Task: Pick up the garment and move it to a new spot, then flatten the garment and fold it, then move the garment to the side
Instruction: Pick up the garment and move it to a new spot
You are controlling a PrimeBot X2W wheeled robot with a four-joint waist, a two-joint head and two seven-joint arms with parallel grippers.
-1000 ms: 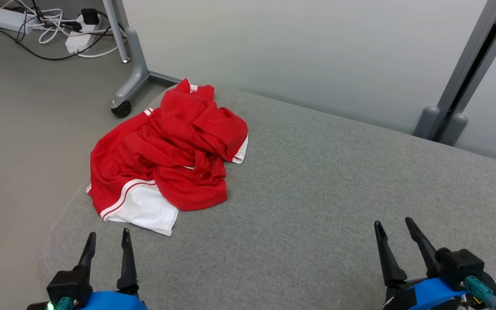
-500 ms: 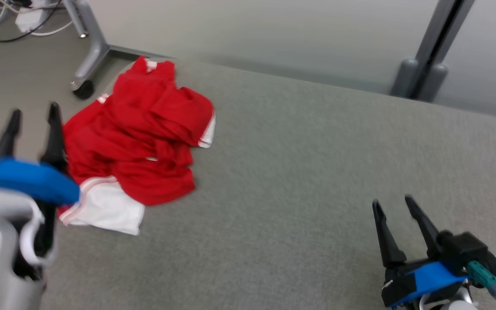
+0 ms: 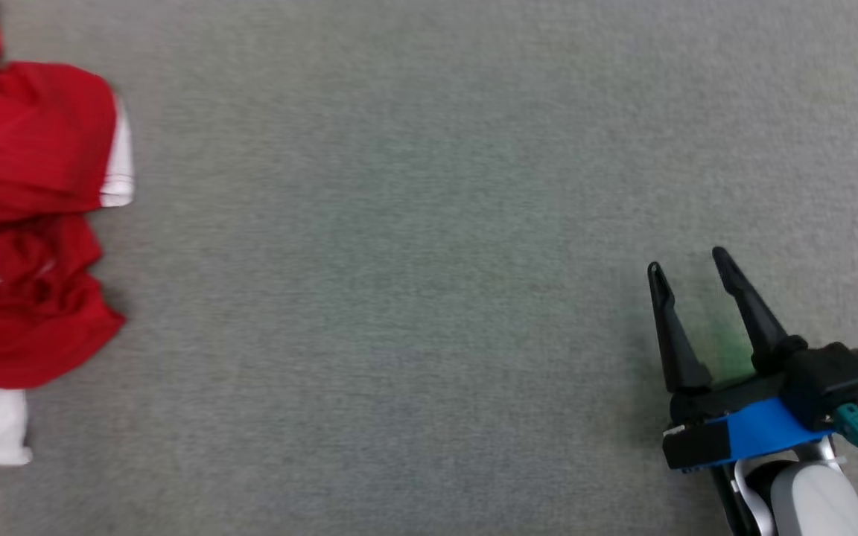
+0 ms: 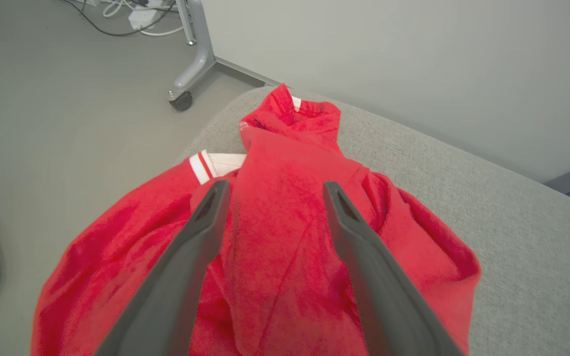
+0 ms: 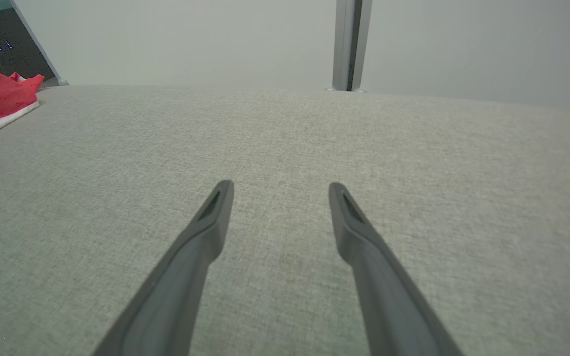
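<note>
At the left end of the grey woven-fabric cushion [image 3: 399,298], the crumpled red garment with white trim [image 3: 27,223] lies in a heap, with its upper part close to the cushion's rounded corner. The left gripper [image 4: 275,190] is positioned over the middle of the garment with its two long dark fingers spread wide and gripping nothing. Contact between fingertips and cloth cannot be determined. The right gripper [image 3: 686,260] is also spread wide and empty, over bare cushion and well apart from the garment. Past the corner, a grey metal leg with a black caster [image 4: 182,101] stands on the grey floor [image 4: 42,123]. White cables [image 4: 136,12] lie behind it. A pale panel [image 5: 191,39] runs along the cushion's far edge.
</note>
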